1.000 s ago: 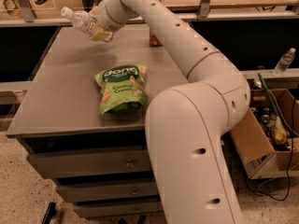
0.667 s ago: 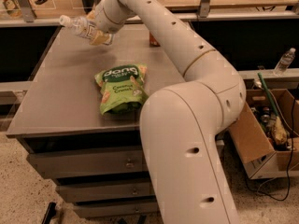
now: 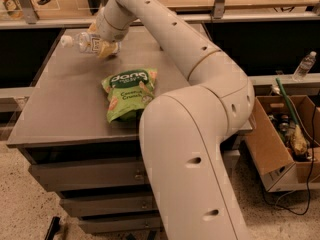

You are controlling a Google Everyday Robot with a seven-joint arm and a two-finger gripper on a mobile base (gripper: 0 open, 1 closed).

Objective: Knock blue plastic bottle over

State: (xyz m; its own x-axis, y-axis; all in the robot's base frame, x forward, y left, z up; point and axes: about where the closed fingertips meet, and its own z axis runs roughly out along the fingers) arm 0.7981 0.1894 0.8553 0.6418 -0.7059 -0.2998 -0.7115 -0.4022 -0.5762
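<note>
The blue plastic bottle is clear with a white cap. It is tipped nearly flat at the far left of the grey table, cap pointing left, just above the surface. My gripper is at the bottle's base end, right against it, low over the table. My white arm reaches in from the lower right and hides the table's far right part.
A green snack bag lies in the middle of the table, in front of the gripper. A tiny clear bottle stands on a ledge far right. An open cardboard box with clutter sits on the floor at the right. Drawers are under the table.
The gripper has moved left and lower over the table. The bottle has gone with it and tipped further, from slanted to almost lying flat.
</note>
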